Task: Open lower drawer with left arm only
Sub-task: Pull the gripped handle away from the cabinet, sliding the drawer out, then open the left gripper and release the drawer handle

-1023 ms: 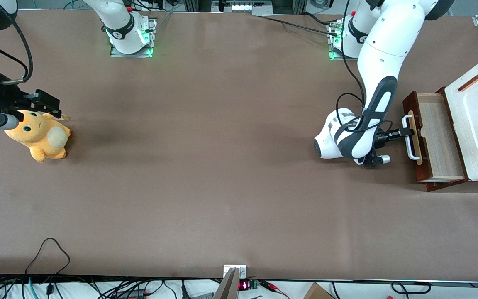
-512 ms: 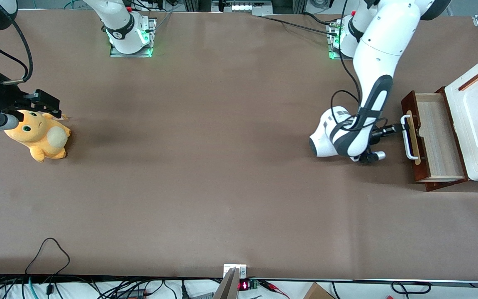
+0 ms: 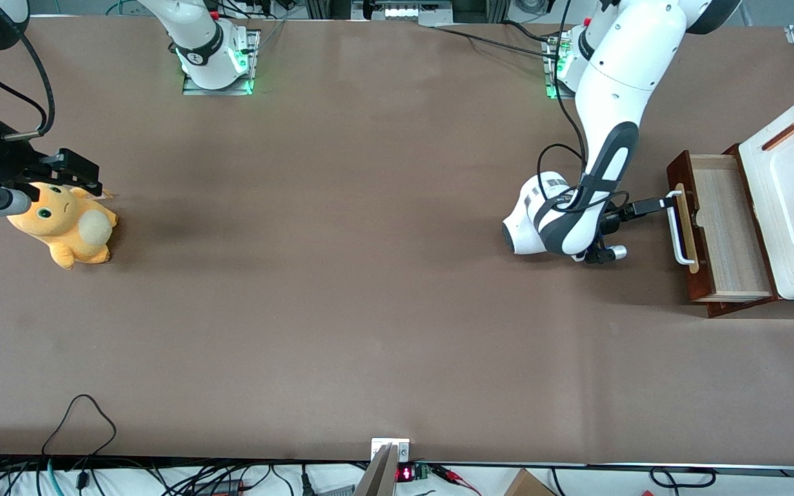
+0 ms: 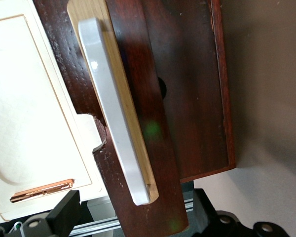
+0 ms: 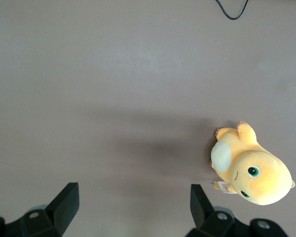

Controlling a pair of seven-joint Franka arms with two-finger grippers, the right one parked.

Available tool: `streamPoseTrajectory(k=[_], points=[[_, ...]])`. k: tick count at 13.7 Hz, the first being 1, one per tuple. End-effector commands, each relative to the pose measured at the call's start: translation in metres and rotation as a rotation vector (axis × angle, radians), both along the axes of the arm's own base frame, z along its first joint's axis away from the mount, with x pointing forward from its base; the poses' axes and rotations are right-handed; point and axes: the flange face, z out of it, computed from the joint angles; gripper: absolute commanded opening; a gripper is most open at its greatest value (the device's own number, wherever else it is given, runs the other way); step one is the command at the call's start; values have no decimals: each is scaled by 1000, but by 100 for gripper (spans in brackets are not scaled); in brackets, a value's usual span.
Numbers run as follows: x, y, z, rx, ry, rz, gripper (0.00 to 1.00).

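Note:
The lower drawer stands pulled out of the white cabinet, showing its pale wood inside. Its dark reddish-brown front carries a white bar handle on a pale wood strip. The left arm reaches low over the table in front of the drawer. My gripper is open, just short of the handle's end farther from the front camera, and holds nothing. In the wrist view the handle and drawer front lie between the spread black fingers, a short way ahead of them.
The white cabinet has a thin copper-brown slot in its top. An orange plush toy lies toward the parked arm's end of the brown table. Cables run along the table edge nearest the front camera.
My gripper has come off the handle and drawn back from the drawer, shifting toward the handle's farther end. The arm has moved toward the parked arm's end. The drawer has stayed put.

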Motion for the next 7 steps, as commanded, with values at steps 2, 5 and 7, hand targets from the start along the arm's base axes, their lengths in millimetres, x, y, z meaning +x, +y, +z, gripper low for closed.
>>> streamPoseTrajectory(k=[2,5,7], points=[[5,8,9,-15,91,39,100],[28,8,31,-91,128,68,100],[48,8,54,-171,109,119,100]])
